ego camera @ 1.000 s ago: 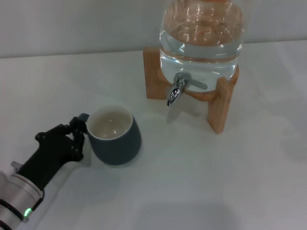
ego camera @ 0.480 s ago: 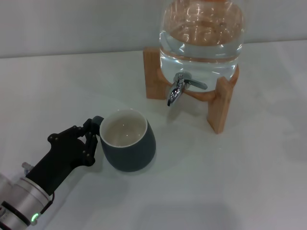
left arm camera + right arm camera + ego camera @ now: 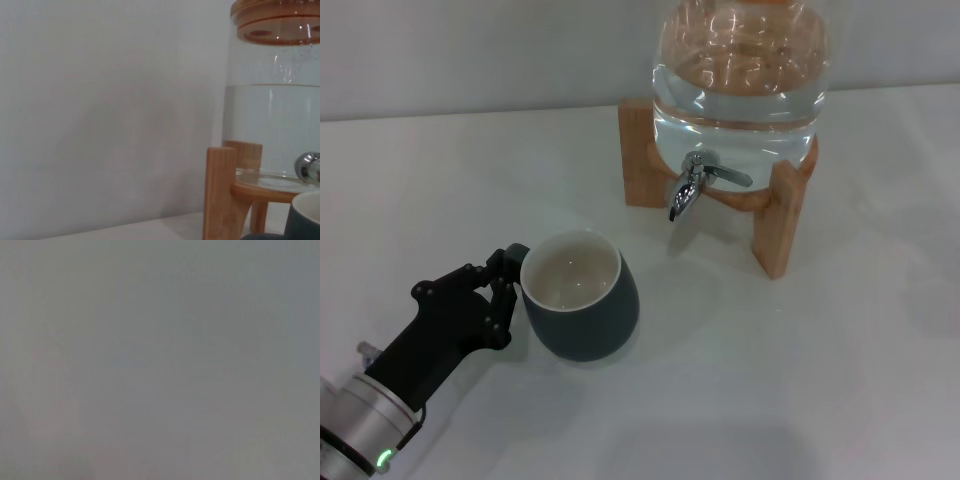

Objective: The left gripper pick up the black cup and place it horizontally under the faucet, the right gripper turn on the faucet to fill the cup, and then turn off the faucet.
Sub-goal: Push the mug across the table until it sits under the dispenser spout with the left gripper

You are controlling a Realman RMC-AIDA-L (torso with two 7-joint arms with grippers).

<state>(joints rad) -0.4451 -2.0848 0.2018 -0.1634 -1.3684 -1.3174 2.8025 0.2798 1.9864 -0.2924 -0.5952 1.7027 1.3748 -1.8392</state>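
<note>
The black cup (image 3: pixel 582 296) stands upright with its cream inside showing, at the front left of the faucet (image 3: pixel 688 188). My left gripper (image 3: pixel 506 278) is shut on the cup's small loop handle at its left side. The faucet is a chrome tap with a thin lever, on a clear water jug (image 3: pixel 740 70) in a wooden stand (image 3: pixel 780 215). The cup is well short of the spout. In the left wrist view the cup's rim (image 3: pixel 306 216) shows at one corner, with the stand (image 3: pixel 222 190) and jug (image 3: pixel 272 125) beyond it. The right gripper is out of view.
The white table (image 3: pixel 800 380) spreads around the cup and stand. A pale wall (image 3: pixel 470 50) runs behind the jug. The right wrist view shows only a flat grey surface.
The left gripper carried the cup to the right and toward the jug, then eased back slightly to the left. The faucet lever has not moved.
</note>
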